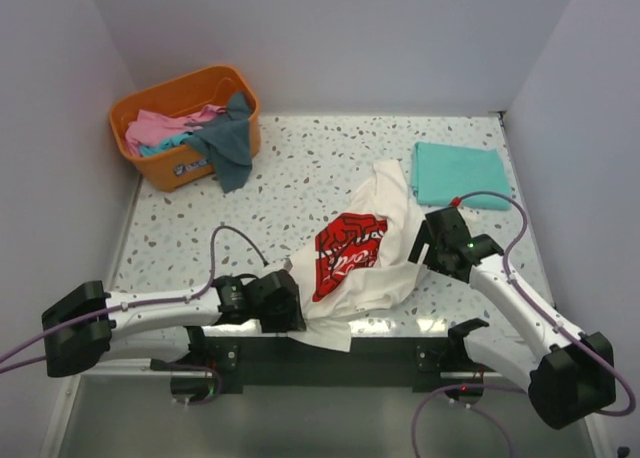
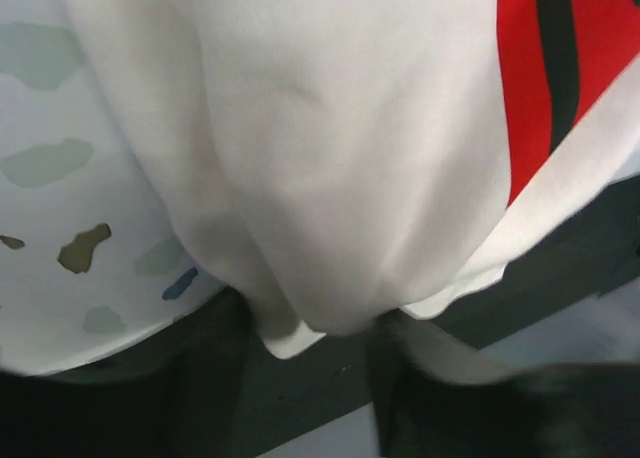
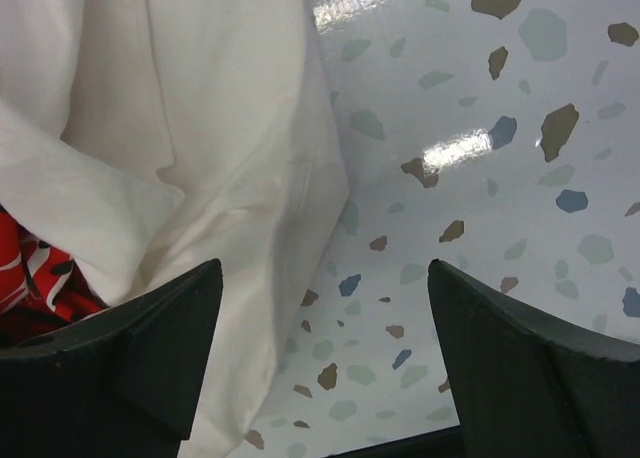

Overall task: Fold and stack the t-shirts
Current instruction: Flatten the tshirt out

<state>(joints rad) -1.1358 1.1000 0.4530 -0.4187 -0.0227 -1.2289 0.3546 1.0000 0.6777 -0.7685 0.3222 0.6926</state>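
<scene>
Cream-white t-shirt (image 1: pixel 390 193) bunches inside the half-open left pincer (image 2: pixel 305 368); right pincer (image 3: pixel 325 278) gapes.

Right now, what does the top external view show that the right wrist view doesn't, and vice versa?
Only top external: the orange basket holding a pink shirt and a dark grey-blue shirt, the folded teal shirt at the far right, and the left gripper at the cream-white shirt's near left edge.
Only right wrist: up close, the right gripper has its jaws wide apart, the shirt's edge beside one finger and bare speckled table across the rest of the gap.
Both: the cream-white shirt with its red print, and the speckled table.
</scene>
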